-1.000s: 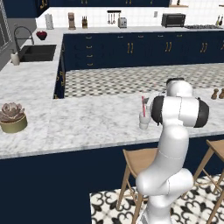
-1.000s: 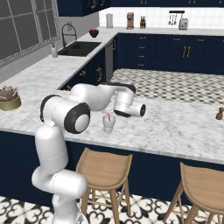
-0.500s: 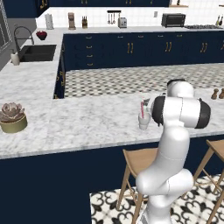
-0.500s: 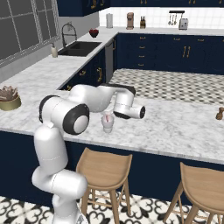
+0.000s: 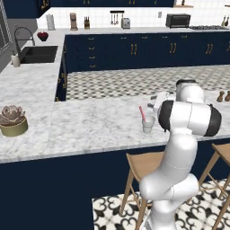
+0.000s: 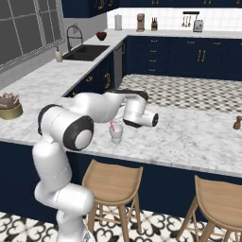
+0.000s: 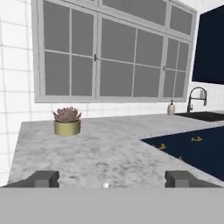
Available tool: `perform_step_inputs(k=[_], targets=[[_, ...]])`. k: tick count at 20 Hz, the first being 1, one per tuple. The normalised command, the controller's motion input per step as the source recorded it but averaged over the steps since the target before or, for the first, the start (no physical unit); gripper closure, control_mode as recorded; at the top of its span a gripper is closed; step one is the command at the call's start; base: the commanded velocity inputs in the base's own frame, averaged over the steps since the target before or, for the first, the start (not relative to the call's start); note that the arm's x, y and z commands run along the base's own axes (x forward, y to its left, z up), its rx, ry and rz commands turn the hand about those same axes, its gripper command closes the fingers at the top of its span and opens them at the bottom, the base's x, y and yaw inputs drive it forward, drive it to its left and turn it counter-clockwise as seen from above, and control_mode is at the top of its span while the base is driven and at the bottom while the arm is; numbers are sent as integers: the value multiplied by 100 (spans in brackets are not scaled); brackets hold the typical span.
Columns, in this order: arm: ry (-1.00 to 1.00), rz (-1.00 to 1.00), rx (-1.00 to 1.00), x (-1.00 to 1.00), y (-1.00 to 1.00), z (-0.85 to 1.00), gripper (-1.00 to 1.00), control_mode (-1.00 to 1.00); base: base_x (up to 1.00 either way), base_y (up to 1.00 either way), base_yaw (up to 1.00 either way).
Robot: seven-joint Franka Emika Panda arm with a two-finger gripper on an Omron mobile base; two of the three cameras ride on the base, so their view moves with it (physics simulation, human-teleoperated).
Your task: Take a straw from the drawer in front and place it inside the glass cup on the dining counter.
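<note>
The glass cup (image 5: pixel 148 125) (image 6: pixel 116 134) stands on the dining counter (image 5: pixel 90 128) (image 6: pixel 189 139) near its front edge. The pink-red straw (image 5: pixel 142 112) (image 6: pixel 113 126) is inside it, leaning with its top sticking out above the rim. My hand hovers higher than the cup's top, just right of it in both base views, and nothing is between the fingers. In the hand view my gripper (image 7: pixel 112 180) is open, its two dark fingertips (image 7: pixel 43 178) far apart, looking along the marble toward the window.
A potted succulent (image 5: pixel 12 121) (image 6: pixel 8 105) (image 7: pixel 67 121) sits at the counter's left end. Small shakers (image 5: pixel 221 96) (image 6: pixel 237 123) stand to the right. Wooden stools (image 5: pixel 148 164) (image 6: pixel 113 177) are tucked under the front edge. A sink with a faucet (image 7: pixel 197 98) lies beyond.
The jaws have gone from shut to wide open, letting go of the straw, which stays leaning in the cup. The arm has barely moved.
</note>
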Motion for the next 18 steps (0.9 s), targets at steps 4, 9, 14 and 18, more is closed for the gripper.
perform_step_inputs(k=[4,9,14,18], targets=[[-19,0,12,-53,0,100,-100,-100,0,0,0],[-11,-1,1,-60,10,100,-100,-100,0,0,0],[0,-7,-15,-63,39,97,-100,-100,0,0,0],[5,-5,-25,-72,56,57,-100,-100,0,0,0]])
